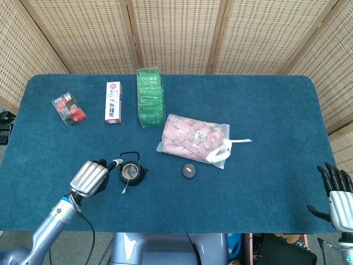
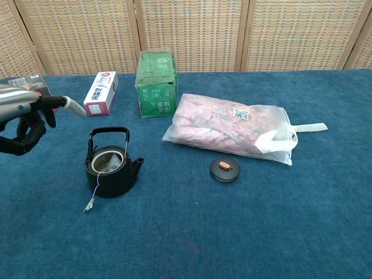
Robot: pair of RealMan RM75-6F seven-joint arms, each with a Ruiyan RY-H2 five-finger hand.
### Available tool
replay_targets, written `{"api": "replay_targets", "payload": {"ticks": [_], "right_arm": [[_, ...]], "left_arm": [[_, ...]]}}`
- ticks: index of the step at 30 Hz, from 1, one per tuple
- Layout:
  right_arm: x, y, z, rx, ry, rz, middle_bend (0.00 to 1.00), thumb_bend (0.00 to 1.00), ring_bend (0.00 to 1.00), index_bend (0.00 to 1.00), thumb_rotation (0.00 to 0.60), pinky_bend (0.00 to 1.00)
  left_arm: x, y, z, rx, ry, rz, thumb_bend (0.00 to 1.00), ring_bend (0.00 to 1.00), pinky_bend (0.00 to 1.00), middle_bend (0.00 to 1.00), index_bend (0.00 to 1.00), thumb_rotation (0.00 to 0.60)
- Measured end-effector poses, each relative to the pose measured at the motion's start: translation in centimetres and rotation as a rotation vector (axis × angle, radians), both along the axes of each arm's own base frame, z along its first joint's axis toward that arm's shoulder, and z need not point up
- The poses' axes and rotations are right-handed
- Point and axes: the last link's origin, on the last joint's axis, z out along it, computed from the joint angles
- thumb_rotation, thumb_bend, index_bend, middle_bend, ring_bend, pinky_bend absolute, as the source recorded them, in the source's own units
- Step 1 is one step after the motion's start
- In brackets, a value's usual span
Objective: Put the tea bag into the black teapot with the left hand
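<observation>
The black teapot [image 2: 110, 172] stands open on the blue table, also visible in the head view as the teapot [image 1: 132, 173]. The tea bag [image 2: 109, 164] lies inside it, and its string with the small tag [image 2: 90, 204] hangs over the front onto the cloth. My left hand [image 2: 26, 119] hovers left of and above the pot, holding nothing, one finger pointing toward it; in the head view the left hand [image 1: 91, 177] sits just left of the pot. My right hand [image 1: 336, 194] hovers above the table's right front corner, fingers spread.
The teapot's lid [image 2: 225, 170] lies right of the pot. A pink bag [image 2: 232, 131], a green box [image 2: 156, 84], a white carton [image 2: 100, 93] and a clear box of red items [image 1: 69, 109] sit further back.
</observation>
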Motion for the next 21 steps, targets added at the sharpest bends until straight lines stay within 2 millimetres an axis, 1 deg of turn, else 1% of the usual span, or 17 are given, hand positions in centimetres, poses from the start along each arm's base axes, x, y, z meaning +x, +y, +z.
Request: {"api": "replay_targets", "payload": {"ticks": [1,3,4,7,9,13,15,17,21], "right_arm": [[0.1,-0.1,0.0,0.001,0.002,0.003,0.02,0.06,0.0,0.0,0.6,0.0],[0.1,-0.1,0.0,0.003,0.004,0.008,0.02,0.06,0.0,0.0,0.6,0.0],[0.2,-0.2,0.0,0.005,0.006,0.011,0.02,0.06,0.0,0.0,0.6,0.0],[0.3,-0.3,-0.1,0.01,0.012,0.017,0.01,0.06,0.0,0.0,0.6,0.0],[0.5,-0.4,-0.2,0.017,0.015,0.024,0.01,0.06,0.0,0.0,0.6,0.0],[0.9,-0.6,-0.4,0.03,0.02,0.034,0.01,0.06,0.0,0.0,0.6,0.0],[1.0,-0.6,-0.5,0.035,0.021,0.039,0.01,0.06,0.0,0.0,0.6,0.0],[1.2,-0.6,-0.5,0.041,0.023,0.043,0.01,0.06,0.0,0.0,0.6,0.0],[1.6,-0.7,-0.7,0.05,0.024,0.054,0.01,0.06,0.0,0.0,0.6,0.0]], "left_arm": [[-0.5,-0.2,0.5,0.028,-0.01,0.009,0.68,0.05,0.17,0.08,0.12,0.6],[-1.4,-0.5,1.3,0.072,-0.022,0.028,0.65,0.0,0.05,0.02,0.1,0.6],[-2.1,-0.7,1.8,0.101,-0.028,0.044,0.63,0.0,0.01,0.0,0.08,0.6],[-3.8,-1.4,3.2,0.166,-0.038,0.086,0.58,0.0,0.0,0.0,0.03,0.6],[-4.9,-1.9,4.0,0.203,-0.04,0.12,0.56,0.0,0.0,0.0,0.01,0.6],[-7.0,-3.3,5.5,0.271,-0.042,0.17,0.56,0.0,0.0,0.0,0.0,0.6],[-7.7,-3.9,5.9,0.29,-0.04,0.184,0.56,0.0,0.0,0.0,0.0,0.6],[-8.4,-4.7,6.4,0.309,-0.038,0.203,0.53,0.0,0.0,0.0,0.0,0.6],[-9.5,-6.2,7.3,0.344,-0.039,0.232,0.46,0.0,0.0,0.0,0.0,0.6]]}}
